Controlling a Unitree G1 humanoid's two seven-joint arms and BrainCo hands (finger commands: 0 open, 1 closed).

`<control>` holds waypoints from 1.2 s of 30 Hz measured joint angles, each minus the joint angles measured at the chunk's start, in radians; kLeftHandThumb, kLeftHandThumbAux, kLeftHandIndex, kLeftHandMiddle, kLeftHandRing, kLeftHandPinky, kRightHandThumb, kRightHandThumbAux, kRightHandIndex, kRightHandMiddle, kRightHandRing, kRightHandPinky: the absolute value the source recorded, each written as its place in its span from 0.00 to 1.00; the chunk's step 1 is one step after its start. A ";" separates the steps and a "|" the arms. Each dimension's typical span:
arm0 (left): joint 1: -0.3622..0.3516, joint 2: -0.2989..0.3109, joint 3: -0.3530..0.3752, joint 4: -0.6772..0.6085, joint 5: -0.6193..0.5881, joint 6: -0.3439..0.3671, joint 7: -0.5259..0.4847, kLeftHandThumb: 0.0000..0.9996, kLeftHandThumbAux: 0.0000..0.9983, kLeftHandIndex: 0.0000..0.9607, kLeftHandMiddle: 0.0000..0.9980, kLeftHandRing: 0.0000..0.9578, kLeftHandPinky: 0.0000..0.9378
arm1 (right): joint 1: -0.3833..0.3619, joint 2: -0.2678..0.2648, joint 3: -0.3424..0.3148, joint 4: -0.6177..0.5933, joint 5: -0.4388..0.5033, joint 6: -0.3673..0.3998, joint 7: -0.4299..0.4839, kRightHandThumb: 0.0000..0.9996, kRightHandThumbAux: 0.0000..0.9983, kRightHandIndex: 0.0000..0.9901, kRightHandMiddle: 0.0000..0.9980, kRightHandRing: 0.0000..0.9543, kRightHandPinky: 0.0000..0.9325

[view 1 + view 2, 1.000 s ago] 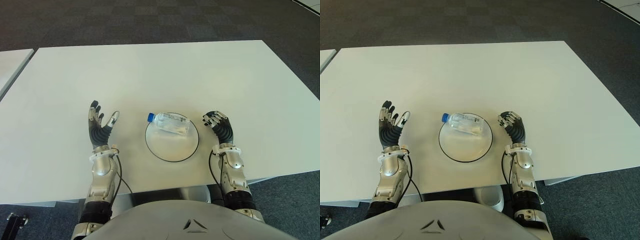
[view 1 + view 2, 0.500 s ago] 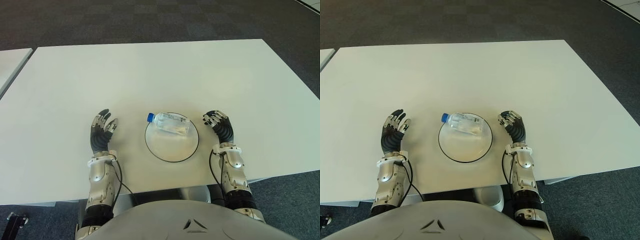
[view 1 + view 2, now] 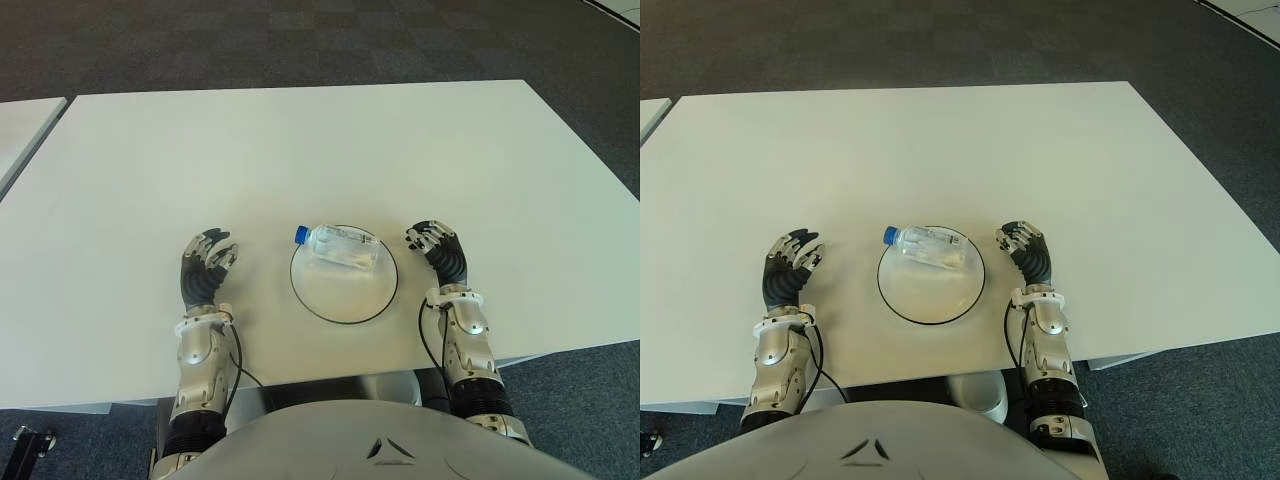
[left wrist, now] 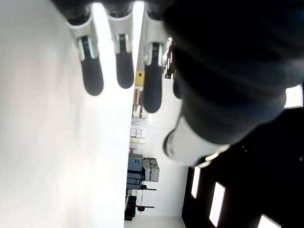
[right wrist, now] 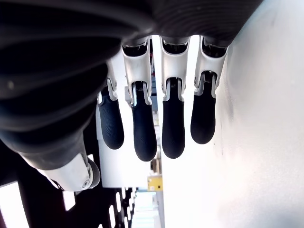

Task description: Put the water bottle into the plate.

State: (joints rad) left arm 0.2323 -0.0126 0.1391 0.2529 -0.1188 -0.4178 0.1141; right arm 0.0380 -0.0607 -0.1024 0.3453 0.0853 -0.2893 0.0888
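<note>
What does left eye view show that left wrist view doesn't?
Only the left eye view: the water bottle lying on its side in the plate, with the right robot hand empty beside the plate. Only the left wrist view: a distant room background past the fingers. Both share: the left robot hand, holding nothing, over the white table.

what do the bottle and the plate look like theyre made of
The water bottle looks like thin clear plastic: you see through its glossy body, and its cap is opaque blue. The plate is smooth and white with a dark rim line; ceramic or hard plastic, the look leaves that open.
</note>
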 measured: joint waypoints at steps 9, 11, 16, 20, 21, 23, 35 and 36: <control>-0.035 0.005 0.004 0.060 0.016 -0.020 -0.001 0.20 0.93 0.38 0.41 0.41 0.45 | -0.009 0.000 0.000 0.010 0.000 -0.003 0.009 0.71 0.73 0.43 0.50 0.51 0.53; -0.051 0.012 0.003 0.093 0.033 -0.032 -0.001 0.20 0.94 0.39 0.42 0.42 0.46 | -0.010 0.000 -0.001 0.013 0.000 -0.005 0.009 0.71 0.73 0.43 0.50 0.51 0.53; -0.094 0.038 0.000 0.168 0.098 -0.050 0.010 0.18 0.97 0.42 0.44 0.45 0.49 | -0.013 0.002 -0.002 0.021 0.000 -0.008 0.011 0.71 0.73 0.43 0.50 0.51 0.54; -0.123 0.046 -0.001 0.209 0.137 -0.053 0.031 0.18 0.98 0.47 0.47 0.48 0.51 | -0.015 0.004 -0.003 0.024 0.002 -0.012 0.013 0.71 0.73 0.43 0.50 0.51 0.55; -0.129 0.047 -0.002 0.215 0.142 -0.054 0.034 0.18 0.98 0.47 0.47 0.48 0.51 | -0.015 0.005 -0.003 0.024 0.002 -0.012 0.013 0.71 0.73 0.43 0.50 0.51 0.55; -0.137 0.049 -0.002 0.228 0.152 -0.055 0.038 0.18 0.97 0.49 0.48 0.49 0.52 | -0.015 0.007 -0.003 0.024 0.003 -0.012 0.013 0.71 0.73 0.43 0.49 0.51 0.55; -0.160 0.056 -0.004 0.265 0.179 -0.078 0.044 0.69 0.73 0.45 0.52 0.52 0.53 | -0.016 0.013 -0.004 0.024 0.018 -0.012 0.015 0.71 0.73 0.43 0.49 0.51 0.55; -0.160 0.057 -0.004 0.266 0.179 -0.078 0.044 0.70 0.72 0.45 0.52 0.53 0.53 | -0.017 0.013 -0.003 0.024 0.019 -0.012 0.015 0.71 0.73 0.43 0.49 0.51 0.55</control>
State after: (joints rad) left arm 0.0720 0.0439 0.1348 0.5189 0.0604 -0.4959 0.1579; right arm 0.0215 -0.0479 -0.1059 0.3693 0.1038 -0.3010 0.1041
